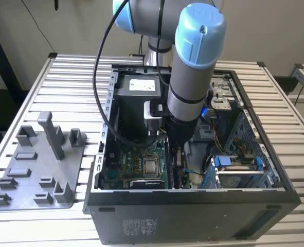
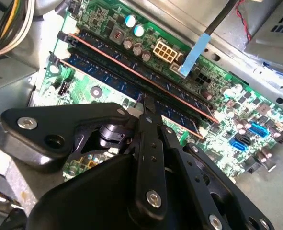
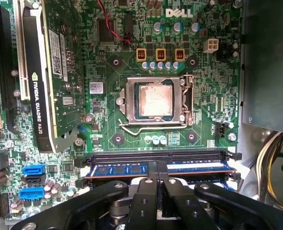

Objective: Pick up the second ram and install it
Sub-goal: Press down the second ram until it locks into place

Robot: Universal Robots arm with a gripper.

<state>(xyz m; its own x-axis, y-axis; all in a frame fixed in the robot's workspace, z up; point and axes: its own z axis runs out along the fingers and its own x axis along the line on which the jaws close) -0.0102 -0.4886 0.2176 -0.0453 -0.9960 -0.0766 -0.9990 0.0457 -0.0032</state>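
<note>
The tool (image 2: 145, 111), its fingers pressed narrow, bears down on the second ram (image 2: 131, 79) seated in the motherboard's slots. Just beyond the slots, the first wrist view shows the bare processor in its socket (image 3: 153, 101). The exterior view shows a grey parts tray (image 1: 36, 170) on the bench (image 1: 79, 72), beside the computer case (image 1: 193, 216).

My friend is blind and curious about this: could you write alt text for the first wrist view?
A black gripper, fingers together, sits right over a RAM stick standing in a slot on a green motherboard. Beyond lie an empty black slot, the bare processor and a graphics card.
</note>
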